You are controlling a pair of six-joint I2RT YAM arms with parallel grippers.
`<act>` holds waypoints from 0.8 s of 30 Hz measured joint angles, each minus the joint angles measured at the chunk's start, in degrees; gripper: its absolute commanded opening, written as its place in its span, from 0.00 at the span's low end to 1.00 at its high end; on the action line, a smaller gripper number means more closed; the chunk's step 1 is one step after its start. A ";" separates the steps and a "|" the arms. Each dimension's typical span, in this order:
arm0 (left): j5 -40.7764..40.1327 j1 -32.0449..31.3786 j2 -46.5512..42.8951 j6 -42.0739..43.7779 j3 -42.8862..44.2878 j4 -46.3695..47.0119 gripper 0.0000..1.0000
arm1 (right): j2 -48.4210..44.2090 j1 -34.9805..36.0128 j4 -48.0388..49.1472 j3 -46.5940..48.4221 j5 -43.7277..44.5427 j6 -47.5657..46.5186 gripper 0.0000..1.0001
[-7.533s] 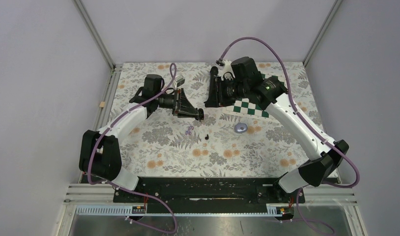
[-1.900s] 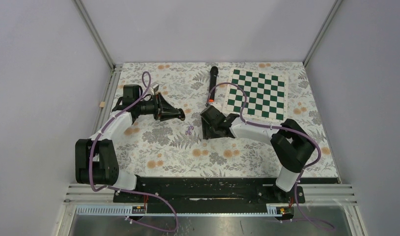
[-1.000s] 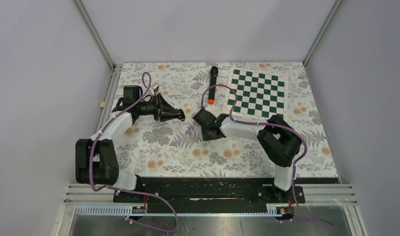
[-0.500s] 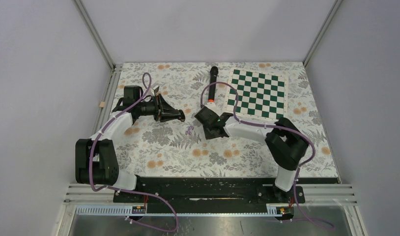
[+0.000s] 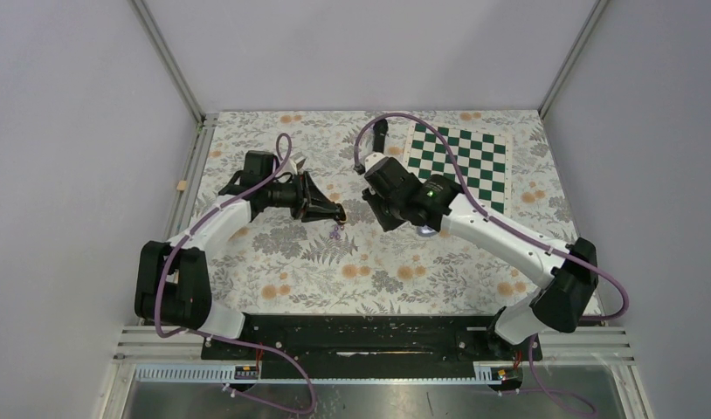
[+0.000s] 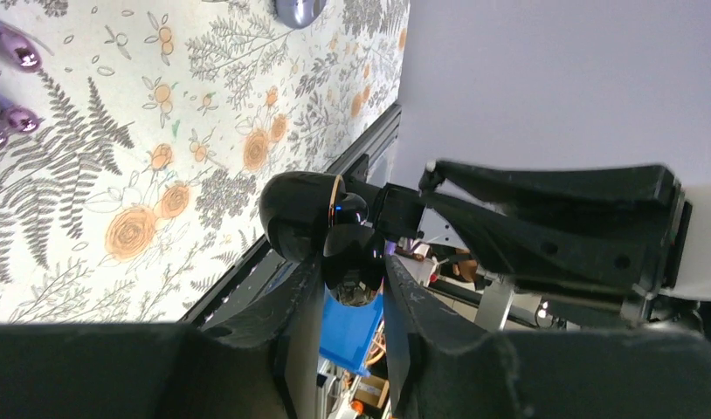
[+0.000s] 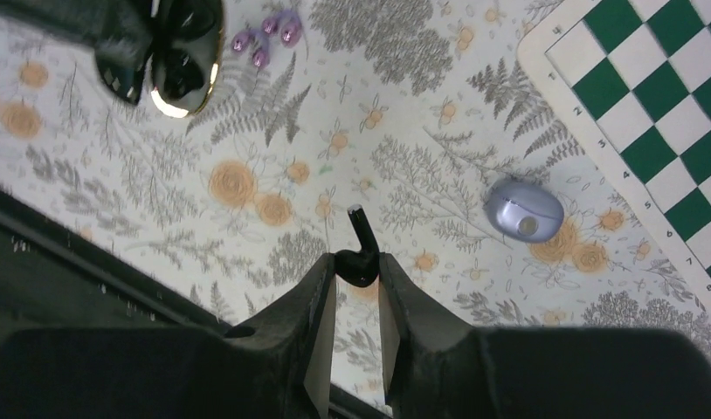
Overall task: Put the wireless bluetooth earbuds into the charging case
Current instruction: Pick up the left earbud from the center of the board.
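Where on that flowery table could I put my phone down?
Bare: the near strip of cloth between the near edge and the purple beads, and the far left corner behind the left fingers. Crowded: the middle, where those hold the black charging case facing the right fingers with a black earbud. The chessboard fills the far right.

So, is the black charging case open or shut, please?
Open: in the right wrist view the black charging case shows its gold-rimmed wells exposed.
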 measured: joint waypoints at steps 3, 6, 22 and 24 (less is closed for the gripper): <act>-2.29 -1.57 -0.09 -4.00 0.00 2.60 0.00 | 0.00 0.02 -6.38 2.82 -2.45 -2.03 0.13; -4.66 -2.69 -0.63 -8.11 -0.02 5.42 0.00 | 0.00 0.02 -11.50 5.55 -4.74 -3.15 0.13; -8.63 -6.84 -2.05 -14.51 0.02 8.94 0.00 | 3.72 0.02 -18.47 17.79 -13.60 -4.79 0.13; -8.81 -6.91 -2.05 -14.60 0.02 8.96 0.00 | 6.05 0.02 -19.43 20.26 -13.86 -4.61 0.13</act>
